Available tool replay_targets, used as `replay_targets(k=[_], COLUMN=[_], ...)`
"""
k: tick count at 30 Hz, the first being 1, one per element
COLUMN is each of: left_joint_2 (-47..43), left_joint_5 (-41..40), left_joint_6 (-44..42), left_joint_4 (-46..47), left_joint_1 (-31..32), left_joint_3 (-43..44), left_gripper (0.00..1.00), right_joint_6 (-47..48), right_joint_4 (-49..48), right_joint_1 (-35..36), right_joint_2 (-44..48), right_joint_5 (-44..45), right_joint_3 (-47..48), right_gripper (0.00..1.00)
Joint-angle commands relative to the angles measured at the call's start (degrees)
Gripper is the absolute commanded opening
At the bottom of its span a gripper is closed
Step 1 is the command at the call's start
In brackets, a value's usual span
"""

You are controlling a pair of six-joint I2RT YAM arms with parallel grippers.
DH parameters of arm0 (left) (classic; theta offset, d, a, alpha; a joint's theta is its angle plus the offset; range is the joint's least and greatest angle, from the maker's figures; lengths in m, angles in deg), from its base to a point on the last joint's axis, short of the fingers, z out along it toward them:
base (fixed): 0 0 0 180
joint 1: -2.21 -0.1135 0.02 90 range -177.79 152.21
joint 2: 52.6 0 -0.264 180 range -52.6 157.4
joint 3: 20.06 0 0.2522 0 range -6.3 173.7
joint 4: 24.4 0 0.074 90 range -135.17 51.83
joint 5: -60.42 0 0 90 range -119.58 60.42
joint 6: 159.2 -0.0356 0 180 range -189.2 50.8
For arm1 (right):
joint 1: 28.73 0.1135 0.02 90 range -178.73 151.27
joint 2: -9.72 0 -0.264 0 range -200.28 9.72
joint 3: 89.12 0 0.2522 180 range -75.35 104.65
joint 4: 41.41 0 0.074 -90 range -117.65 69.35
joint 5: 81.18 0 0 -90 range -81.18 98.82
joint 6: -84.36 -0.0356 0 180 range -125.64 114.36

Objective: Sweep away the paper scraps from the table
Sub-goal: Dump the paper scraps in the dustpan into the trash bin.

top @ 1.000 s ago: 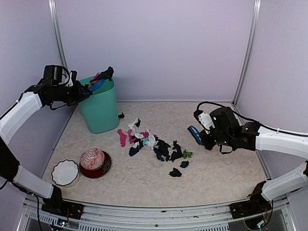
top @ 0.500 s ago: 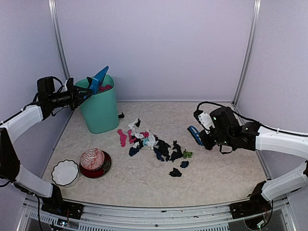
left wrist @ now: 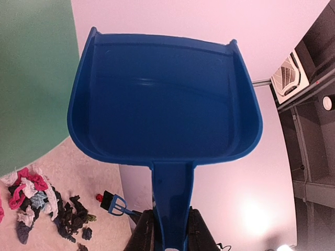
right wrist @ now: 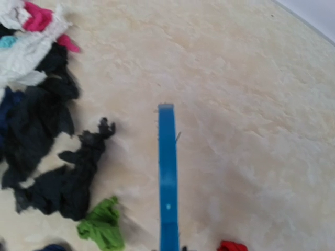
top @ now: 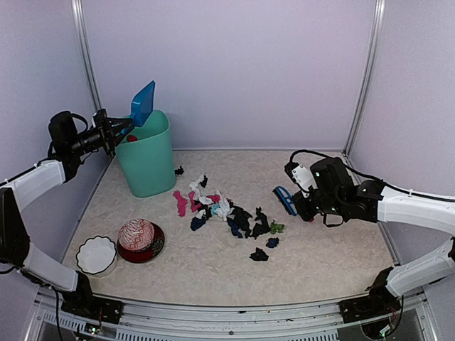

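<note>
Top external shows my left gripper (top: 112, 132) clamped on the blue dustpan (top: 143, 104) by its handle, above the green bin (top: 148, 162) — my right gripper (top: 303, 207) is pinched tight on the blue brush (top: 286, 199). The paper scraps (top: 226, 212) lie heaped mid table (top: 320, 263), near the brush.

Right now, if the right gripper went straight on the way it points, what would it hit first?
Likely bare table: the right gripper, shut on the blue brush, tilts down at it, and the paper scraps lie off to the side of that line. Depth is unclear.
</note>
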Motion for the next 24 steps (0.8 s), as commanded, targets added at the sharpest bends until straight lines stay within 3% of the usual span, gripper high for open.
replay_targets(k=[1,11,13,16,18,19,24], left_joint_2=[-1.89,-3.60,-2.14,-2.10,-3.38,-3.79,-6.51], left_joint_5=[1.67,3.98,3.97,5.59,4.23,2.93,2.56], left_joint_6=[-0.55,-3.61,-8.83,-5.87,-12.01,-16.22,-23.46], left_joint_4=[1.25,-1.19,-7.91,-2.39,-8.39,-16.35,-23.14], left_joint_1=[-0.37,-0.25,-1.25,-0.48,-0.56,-0.81,-2.12], left_joint_3=[2.35,3.12,4.85,2.31,4.22,5.82,8.60], left_gripper=[0.00,0.00,0.00,0.00,0.00,0.00,0.00], right_joint_6=[-0.75,6.22,8.16,11.29,13.31,14.46,20.02], right_joint_4=[-3.85,-15.82,-19.30,-22.40,-24.47,-25.37,-27.68], right_joint_1=[-0.55,-0.55,-0.55,-0.55,-0.55,-0.55,-0.55], right_joint_2=[0.34,-2.00,-3.18,-6.47,-8.96,-10.94,-18.77], right_joint_5=[-4.01,-8.33,-8.89,-9.96,-10.09,-10.46,-12.36], right_joint_3=[1.37,5.41,5.90,8.55,10.83,11.71,17.25], right_gripper=[0.00,0.00,0.00,0.00,0.00,0.00,0.00])
